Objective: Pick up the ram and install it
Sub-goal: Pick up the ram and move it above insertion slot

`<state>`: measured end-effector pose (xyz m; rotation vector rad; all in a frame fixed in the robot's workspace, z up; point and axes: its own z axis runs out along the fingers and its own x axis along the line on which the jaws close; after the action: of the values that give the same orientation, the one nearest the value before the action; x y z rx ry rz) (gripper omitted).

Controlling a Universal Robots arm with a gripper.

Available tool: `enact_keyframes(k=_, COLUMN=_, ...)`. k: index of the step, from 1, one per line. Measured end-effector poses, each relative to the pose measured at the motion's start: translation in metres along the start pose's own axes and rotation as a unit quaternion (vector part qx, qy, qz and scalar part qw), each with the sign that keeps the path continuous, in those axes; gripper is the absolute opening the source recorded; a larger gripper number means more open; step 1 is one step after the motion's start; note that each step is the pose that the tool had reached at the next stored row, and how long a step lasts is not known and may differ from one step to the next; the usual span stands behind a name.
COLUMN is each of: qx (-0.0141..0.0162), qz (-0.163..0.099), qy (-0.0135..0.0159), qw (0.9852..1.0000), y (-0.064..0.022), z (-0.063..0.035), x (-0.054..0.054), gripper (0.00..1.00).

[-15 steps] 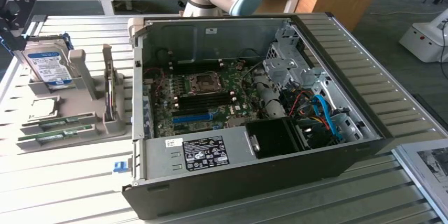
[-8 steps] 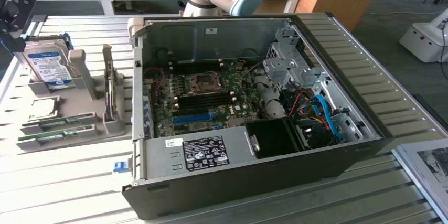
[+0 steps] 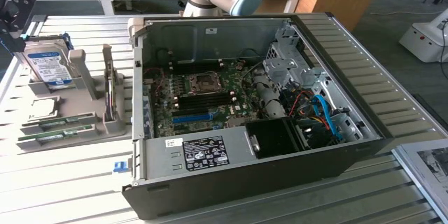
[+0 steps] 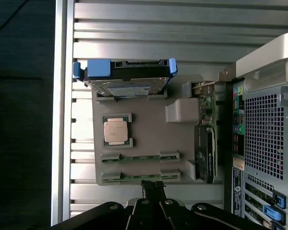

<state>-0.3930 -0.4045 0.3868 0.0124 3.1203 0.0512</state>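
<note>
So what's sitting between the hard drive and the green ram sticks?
A square silver processor chip, in its own pocket of the tray, apart from the ram sticks. The wrist view shows it.

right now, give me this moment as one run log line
gripper: shut, holding nothing | nearest: ram stick farthest from hard drive | ram stick: lying in tray, not picked up | pc case: open

The wrist view's edge partly crops the hand.
</note>
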Motion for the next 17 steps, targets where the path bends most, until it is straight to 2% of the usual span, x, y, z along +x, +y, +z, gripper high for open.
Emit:
enact_keyframes(k=11, qx=0.0, qz=0.0, qy=0.0, qw=1.0, y=0.0, z=0.0, x=0.0, gripper=0.1)
enact_keyframes(k=17, qx=-0.0005, qz=-0.024, qy=0.0008, qw=0.9997, y=0.0, z=0.0001, x=0.0, gripper=0.1)
